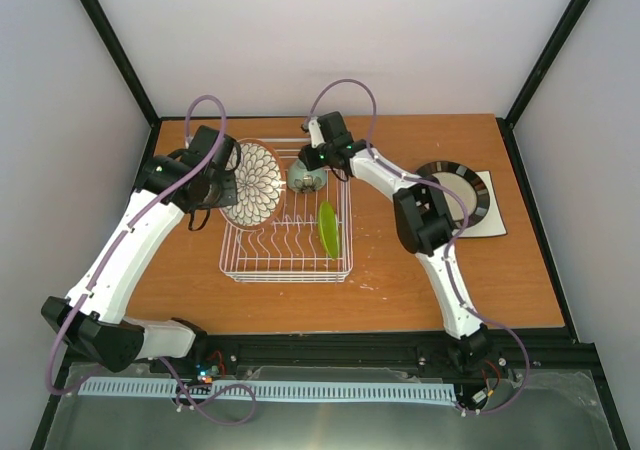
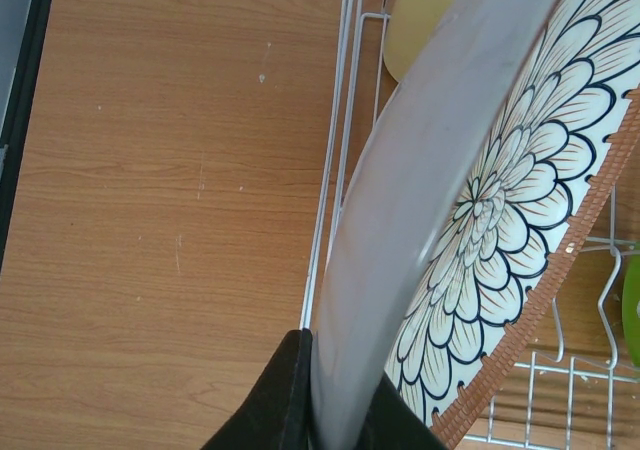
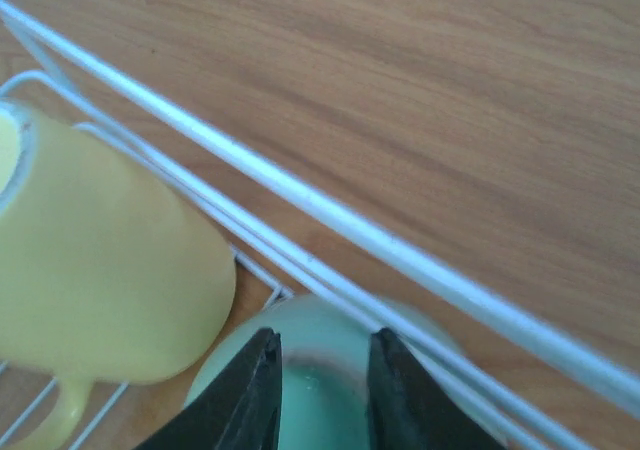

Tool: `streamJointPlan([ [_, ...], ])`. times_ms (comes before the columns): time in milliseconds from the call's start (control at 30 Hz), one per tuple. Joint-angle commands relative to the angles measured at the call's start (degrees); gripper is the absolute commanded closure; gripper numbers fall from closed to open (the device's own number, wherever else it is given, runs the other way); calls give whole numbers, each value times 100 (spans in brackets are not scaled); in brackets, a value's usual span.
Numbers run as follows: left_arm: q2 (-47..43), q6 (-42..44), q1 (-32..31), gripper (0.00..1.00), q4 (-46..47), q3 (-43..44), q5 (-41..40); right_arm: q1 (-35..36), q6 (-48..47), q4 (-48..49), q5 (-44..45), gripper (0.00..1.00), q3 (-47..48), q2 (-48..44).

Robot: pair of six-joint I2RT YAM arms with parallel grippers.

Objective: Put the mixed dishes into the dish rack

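Left gripper [image 2: 340, 415] clamps petal-patterned plate [image 2: 500, 220]; right gripper [image 3: 322, 355] straddles mint bowl [image 1: 306, 178] — grip unclear; yellow cup [image 3: 100, 270] just beside.

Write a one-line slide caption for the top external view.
Left end effector holds the petal-patterned plate on edge at the dish rack; right end effector at the pale mint bowl.

Petal plate [image 1: 250, 185] tilted at rack [image 1: 283, 253] L edge; bowl [image 1: 306, 177], cup [image 3: 100, 280], lime plate [image 1: 327, 228] inside

Wooden tabletop [image 1: 400, 290] (faint scuffs), plain white walls [image 1: 350, 30], black corner posts [image 1: 112, 45], soft even light
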Motion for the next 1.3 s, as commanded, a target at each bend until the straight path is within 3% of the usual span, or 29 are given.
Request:
streamJointPlan([
  [0, -158, -40, 21, 99, 513, 227, 124, 37, -89, -793, 185, 74, 1374, 761],
  [133, -125, 0, 21, 99, 576, 151, 438, -8, -20, -1025, 439, 74, 2237, 1223],
  [667, 253, 66, 22, 99, 464, 67, 1106, -218, 428, -407, 1667, 74, 2501, 1336],
  [800, 457, -23, 22, 100, 49, 488, 1020, -248, 365, -285, 1557, 65, 2571, 1299],
  [1033, 542, -49, 21, 99, -231, 1460, 881, -244, 391, 1214, 1019, 50, 871, 171],
  [1267, 896, 163, 21, 99, -243, 2002, 1076, -249, 374, 2543, 907, 46, -1009, -1377],
])
